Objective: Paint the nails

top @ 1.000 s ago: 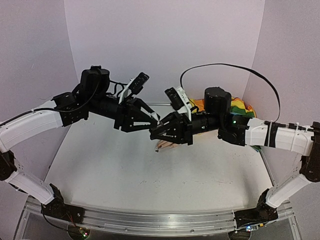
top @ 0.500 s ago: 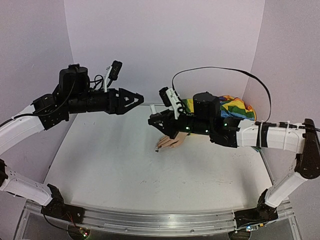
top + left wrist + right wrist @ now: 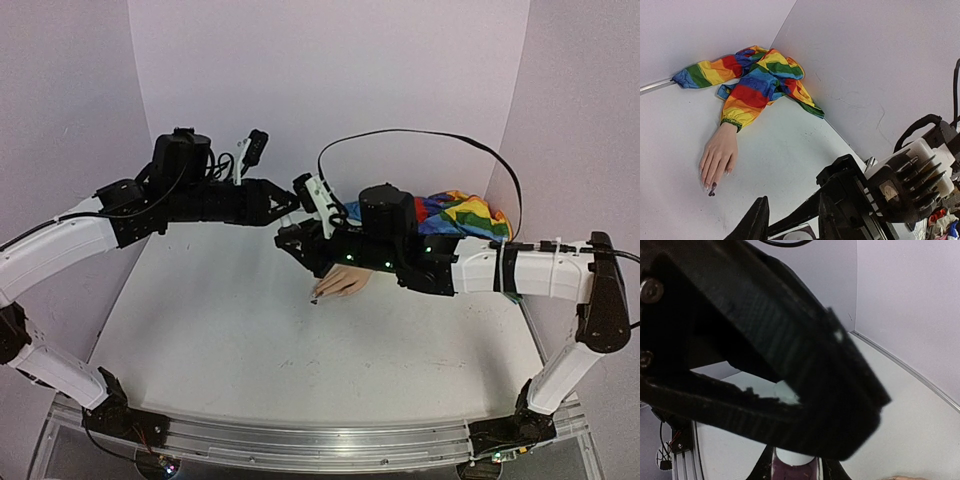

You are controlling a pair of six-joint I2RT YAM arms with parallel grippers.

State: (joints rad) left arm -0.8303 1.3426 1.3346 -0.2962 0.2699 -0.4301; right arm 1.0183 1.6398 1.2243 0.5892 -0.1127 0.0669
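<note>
The pale mannequin hand [image 3: 342, 282] lies palm down in a rainbow-striped sleeve [image 3: 462, 212]. Its nails point to the front left, and one nail [image 3: 314, 298] is dark. The left wrist view shows the hand [image 3: 720, 155] and that dark nail [image 3: 713, 187] too. My right gripper [image 3: 290, 241] hangs above and left of the hand, shut on a small dark polish bottle [image 3: 795, 471] with a white cap [image 3: 794, 458]. My left gripper [image 3: 291, 211] faces it from the left. Its fingers [image 3: 758, 220] are open near the cap [image 3: 796, 233].
Pale walls close in the table [image 3: 250, 340] at the back and on both sides. A black cable [image 3: 420, 134] arches over the right arm. A metal rail [image 3: 300, 442] runs along the front edge between the arm bases.
The left arm pulled back with its jaws wide, then returned toward the bottle. The right arm shifted left with the bottle, uncovering the hand.
</note>
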